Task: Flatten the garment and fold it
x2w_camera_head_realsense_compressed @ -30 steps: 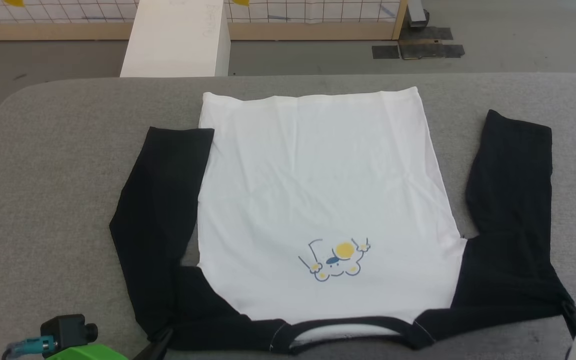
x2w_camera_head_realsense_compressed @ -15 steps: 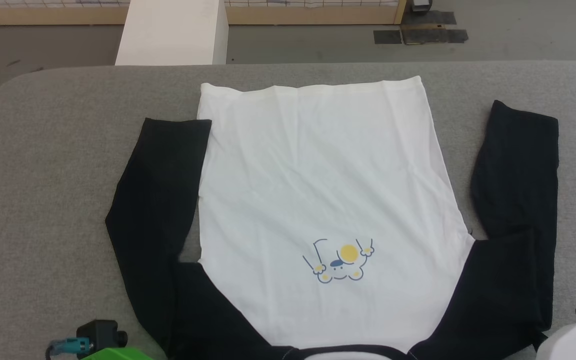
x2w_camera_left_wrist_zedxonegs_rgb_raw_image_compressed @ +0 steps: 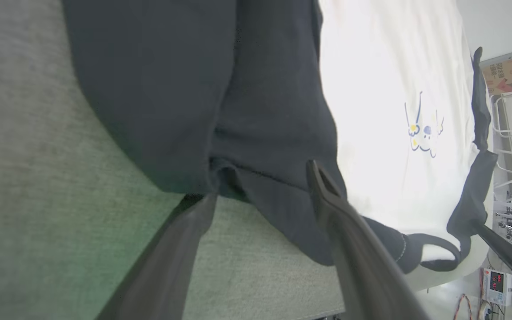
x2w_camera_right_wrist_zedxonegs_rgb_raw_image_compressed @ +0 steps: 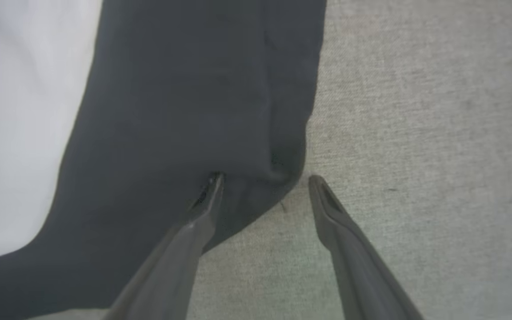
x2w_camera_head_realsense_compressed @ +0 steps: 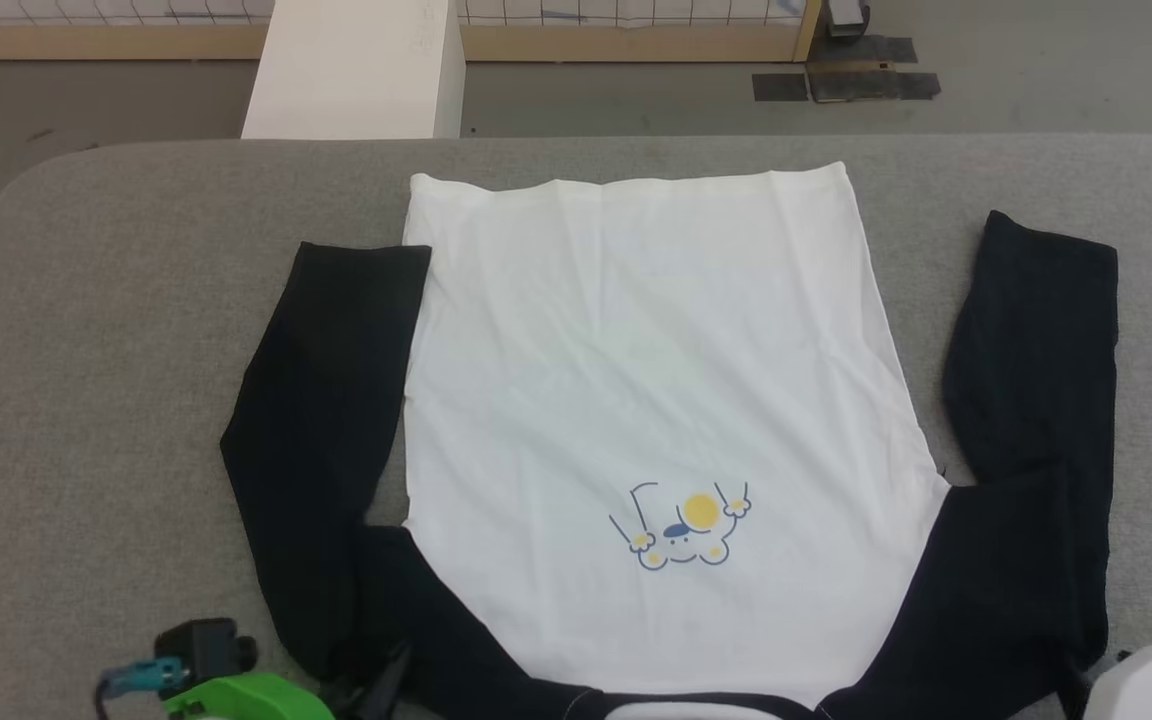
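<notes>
The garment [x2w_camera_head_realsense_compressed: 636, 380] lies flat on the grey worktop [x2w_camera_head_realsense_compressed: 116, 350], chest print [x2w_camera_head_realsense_compressed: 684, 530] facing up, neckband [x2w_camera_head_realsense_compressed: 696, 700] nearest me and hem at the far side. Its black sleeves run alongside the white body: the left sleeve [x2w_camera_head_realsense_compressed: 326, 420] just beside it, the right sleeve [x2w_camera_head_realsense_compressed: 1036, 400] angled further out. My left gripper [x2w_camera_left_wrist_zedxonegs_rgb_raw_image_compressed: 260, 184] has its fingers apart, astride the near edge of the black shoulder cloth, clamping nothing. My right gripper [x2w_camera_right_wrist_zedxonegs_rgb_raw_image_compressed: 266, 178] is likewise spread, one fingertip over black cloth, the other over bare worktop.
</notes>
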You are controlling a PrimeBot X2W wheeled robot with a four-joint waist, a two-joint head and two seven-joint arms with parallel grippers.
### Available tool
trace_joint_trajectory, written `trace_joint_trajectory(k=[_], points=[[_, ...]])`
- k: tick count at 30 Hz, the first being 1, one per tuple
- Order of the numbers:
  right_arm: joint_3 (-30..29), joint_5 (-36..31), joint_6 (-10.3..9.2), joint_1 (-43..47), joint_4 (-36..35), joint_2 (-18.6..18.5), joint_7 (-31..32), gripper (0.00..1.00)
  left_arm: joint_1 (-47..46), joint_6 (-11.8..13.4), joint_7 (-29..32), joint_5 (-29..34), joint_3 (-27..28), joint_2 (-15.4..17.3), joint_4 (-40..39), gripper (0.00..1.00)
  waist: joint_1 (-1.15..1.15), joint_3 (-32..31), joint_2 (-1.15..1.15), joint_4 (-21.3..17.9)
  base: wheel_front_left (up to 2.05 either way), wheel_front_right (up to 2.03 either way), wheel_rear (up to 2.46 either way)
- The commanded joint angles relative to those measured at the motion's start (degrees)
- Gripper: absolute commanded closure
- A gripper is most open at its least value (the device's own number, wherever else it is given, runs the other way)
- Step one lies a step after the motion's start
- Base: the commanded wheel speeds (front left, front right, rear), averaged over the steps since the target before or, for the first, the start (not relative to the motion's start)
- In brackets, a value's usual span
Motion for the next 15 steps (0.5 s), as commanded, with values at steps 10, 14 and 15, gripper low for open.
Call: trace_joint_trajectory(k=[10,14,15], points=[[0.7,0.6,-0.11,0.7,-9.0,0.0,-16.2,0.00,0.4,3.2,-9.5,4.5,8.8,4.1,-10.1,0.00,0.00,-1.1,0.47,-2.4,0.00,0.00,0.00],[3.7,-0.8,-0.11,-0.8,-9.4,0.0,-24.0,0.00,-5.3,2.1,-14.7,8.7,10.2,6.8,-8.7,0.00,0.00,0.4,0.47,-3.8,0.00,0.00,0.00],[4.4,-1.2,-0.11,-1.3,-9.4,0.0,-25.9,0.00,-7.3,1.4,-15.4,10.0,9.8,7.9,-7.7,0.00,0.00,0.9,0.47,-4.1,0.00,0.00,0.00]])
